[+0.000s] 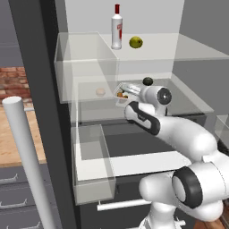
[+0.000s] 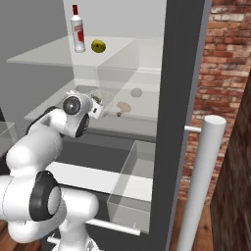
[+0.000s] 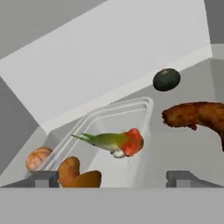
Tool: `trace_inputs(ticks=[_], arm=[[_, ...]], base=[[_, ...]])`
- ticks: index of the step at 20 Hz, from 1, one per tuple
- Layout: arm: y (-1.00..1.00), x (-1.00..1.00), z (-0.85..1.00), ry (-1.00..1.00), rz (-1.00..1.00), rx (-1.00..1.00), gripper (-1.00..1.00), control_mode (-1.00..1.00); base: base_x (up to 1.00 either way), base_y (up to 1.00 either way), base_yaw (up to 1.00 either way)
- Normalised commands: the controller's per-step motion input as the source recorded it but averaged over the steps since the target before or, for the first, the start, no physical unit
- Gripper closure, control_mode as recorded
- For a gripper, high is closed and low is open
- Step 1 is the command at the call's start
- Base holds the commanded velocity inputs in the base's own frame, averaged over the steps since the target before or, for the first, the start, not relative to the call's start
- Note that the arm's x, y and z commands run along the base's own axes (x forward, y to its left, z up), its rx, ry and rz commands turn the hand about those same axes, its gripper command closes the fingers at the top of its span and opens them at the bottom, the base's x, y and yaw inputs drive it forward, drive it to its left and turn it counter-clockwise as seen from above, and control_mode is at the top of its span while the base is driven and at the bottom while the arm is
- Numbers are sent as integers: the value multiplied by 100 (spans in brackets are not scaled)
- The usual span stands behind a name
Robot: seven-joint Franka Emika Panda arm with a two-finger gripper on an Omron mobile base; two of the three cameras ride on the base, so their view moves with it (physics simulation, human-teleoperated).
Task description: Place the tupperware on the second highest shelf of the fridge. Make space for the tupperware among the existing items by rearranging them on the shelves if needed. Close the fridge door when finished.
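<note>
The tupperware [image 3: 114,144], a translucent tub holding orange-brown pieces and a green strip with a red end, rests on the second highest shelf [image 1: 188,100] of the open fridge [image 1: 44,89]. It also shows as a small tub [image 1: 120,95] [image 2: 101,112] at the fingertips. My gripper [image 3: 112,178] [image 1: 123,90] [image 2: 96,104] reaches into the fridge just above that shelf. Its jaws stand open on either side of the tub's near end, apart from it. A dark green round fruit [image 3: 166,79] [image 1: 147,81] lies behind the tub, and a small beige ball [image 1: 100,91] [image 3: 38,158] lies to its left.
On the shelf above stand a red-capped white bottle [image 1: 116,27] and a yellow-green fruit [image 1: 136,42]. A brown food piece [image 3: 197,116] [image 2: 122,107] lies right of the tub. Clear door bins [image 1: 91,156] [image 2: 130,186] and white bar handles [image 1: 27,156] [image 2: 201,186] flank the opening.
</note>
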Motion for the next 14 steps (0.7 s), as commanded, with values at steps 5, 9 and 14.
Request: trace_inputs(ticks=[5,9,14], arm=[[0,-89,74,-11,0,0,-100,-100],[-8,-95,100,14,0,-7,-100,-100],[-4,-100,95,44,0,-21,-100,-100]], base=[[0,0,0],[0,0,0],[0,0,0]])
